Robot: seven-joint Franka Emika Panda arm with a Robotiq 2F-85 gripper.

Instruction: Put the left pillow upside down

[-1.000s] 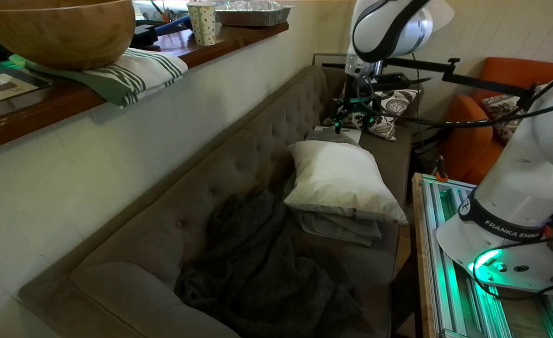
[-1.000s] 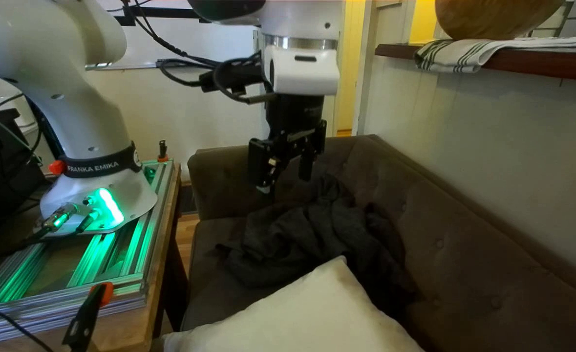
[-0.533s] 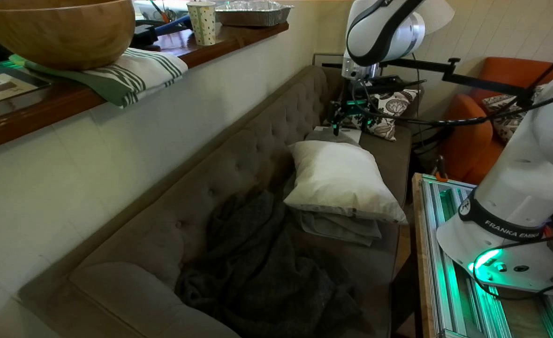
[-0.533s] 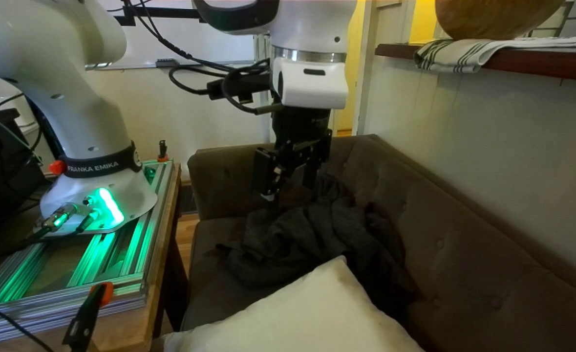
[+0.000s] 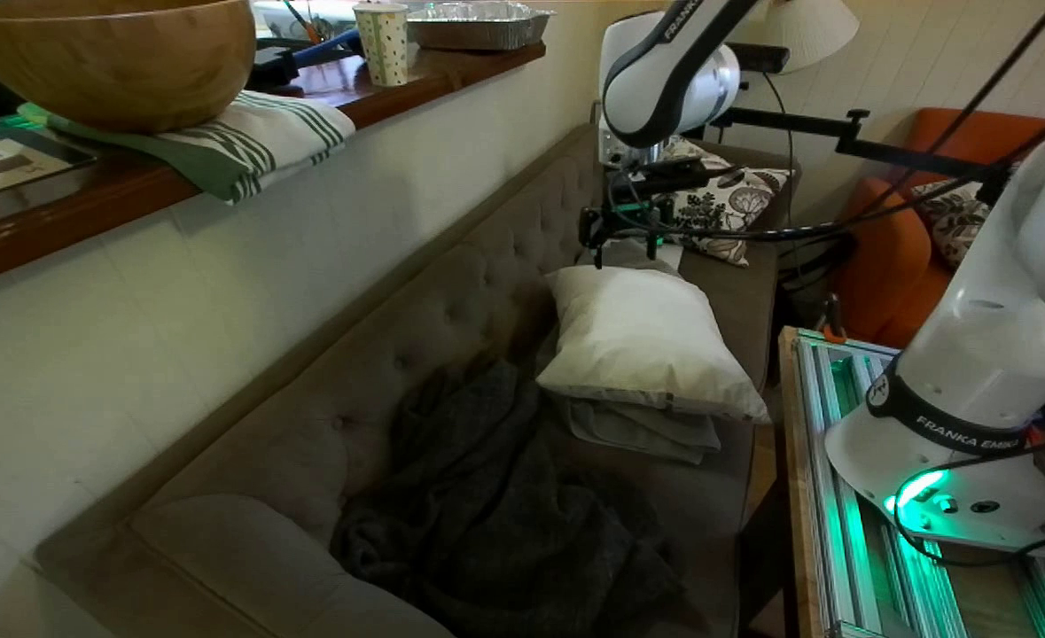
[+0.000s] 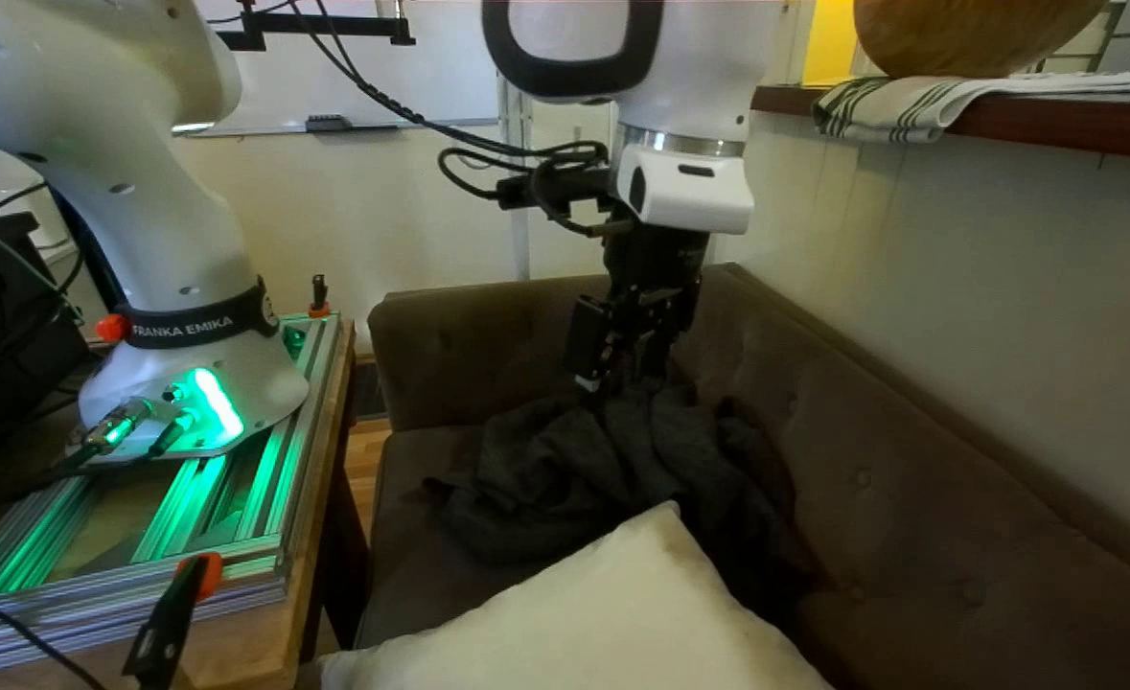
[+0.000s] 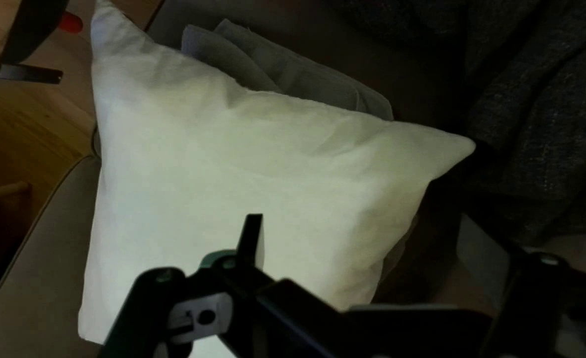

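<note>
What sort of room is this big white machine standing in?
Probably a living room in somebody's home, though a lounge elsewhere is possible. An exterior view shows a long, button-tufted sofa, a soft white pillow and, farther back, an orange armchair.

The pillow [image 5: 642, 337] is plain white in an exterior view, creamier in the wrist view. With it as the clock's centre in that exterior view: at 6 o'clock, grey cloth [image 5: 642, 431]; at 7, a charcoal throw [image 5: 504, 523]; at 1, an off-white cushion [image 5: 733, 208] with dark plant motifs; at 2, an orange chair [image 5: 884, 235]; at 10, a brown bowl [image 5: 119, 66] and a white towel [image 5: 287, 130] with green stripes; at 11, a pale dotted cup [image 5: 385, 44] and a silver tray [image 5: 478, 33]. The sofa [image 5: 425, 328] is grey-brown. The arm [image 5: 974, 354] is white, with a black band [image 5: 947, 425] lettered in white, a green light [image 6: 217, 402] and a red knob [image 6: 112, 328]. The pincer [image 7: 359, 219] is black, the desk [image 6: 248, 642] tan, its clamp [image 6: 172, 613] black and orange.
</note>
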